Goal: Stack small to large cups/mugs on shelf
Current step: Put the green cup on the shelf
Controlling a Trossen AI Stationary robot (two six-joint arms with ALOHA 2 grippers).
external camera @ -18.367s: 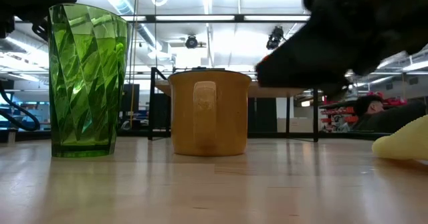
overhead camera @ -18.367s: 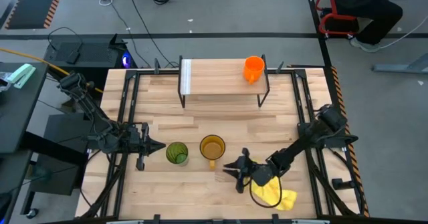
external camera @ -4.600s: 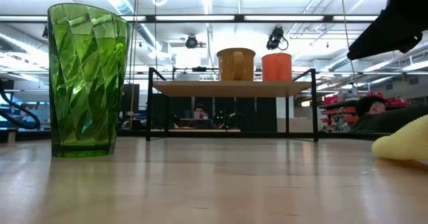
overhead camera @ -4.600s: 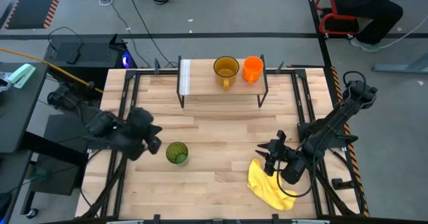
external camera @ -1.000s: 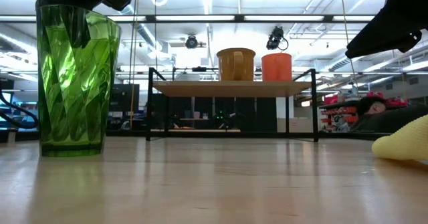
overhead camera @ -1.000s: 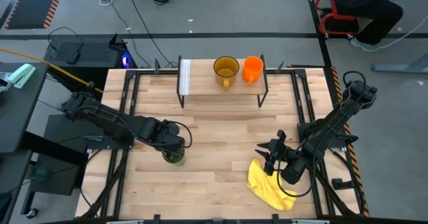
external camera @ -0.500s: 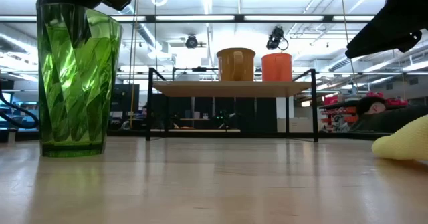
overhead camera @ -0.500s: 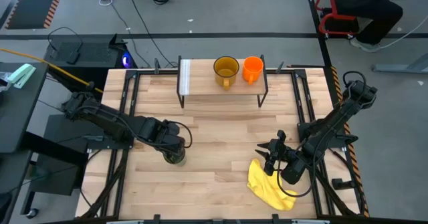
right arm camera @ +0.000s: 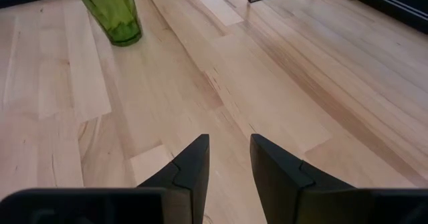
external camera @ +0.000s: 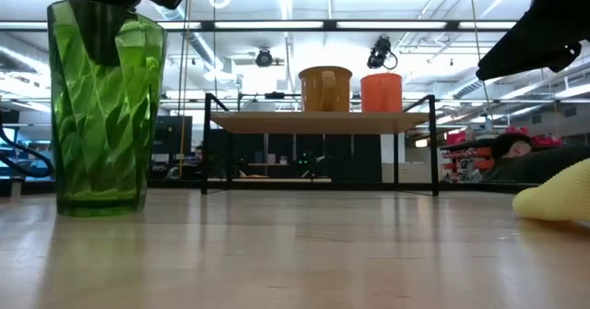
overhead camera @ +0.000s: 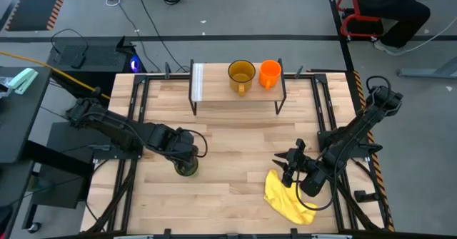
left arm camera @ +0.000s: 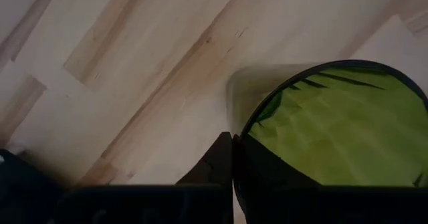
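Observation:
The green tumbler [external camera: 100, 106] stands upright with its base on the table, near the left front; the high view shows it [overhead camera: 188, 170] mostly under my left gripper [overhead camera: 184, 160], which is shut on its rim. The amber mug [overhead camera: 241, 73] and the orange cup [overhead camera: 270, 73] stand side by side on the shelf [overhead camera: 214, 84] at the far edge, as the low view shows the mug [external camera: 324, 89] and cup [external camera: 381, 92] on the plank [external camera: 277, 121]. My right gripper [right arm camera: 227, 164] hangs open over bare table at the right front, touching nothing. My left gripper grips the tumbler's rim [left arm camera: 235, 138] from above, pointing down, one finger [left arm camera: 217, 165] outside the wall and the other inside the hollow [external camera: 97, 32]. The tumbler stays upright with its base at table level.
A yellow cloth [overhead camera: 287, 197] lies crumpled at the right front, just under my right arm; the low view shows it [external camera: 558, 203] at the right edge. Bare wood stretches between the tumbler and the shelf. The shelf's left half [overhead camera: 203, 82] holds nothing.
Under my left gripper the green tumbler has shifted a little where it stands, staying upright at the same spot.

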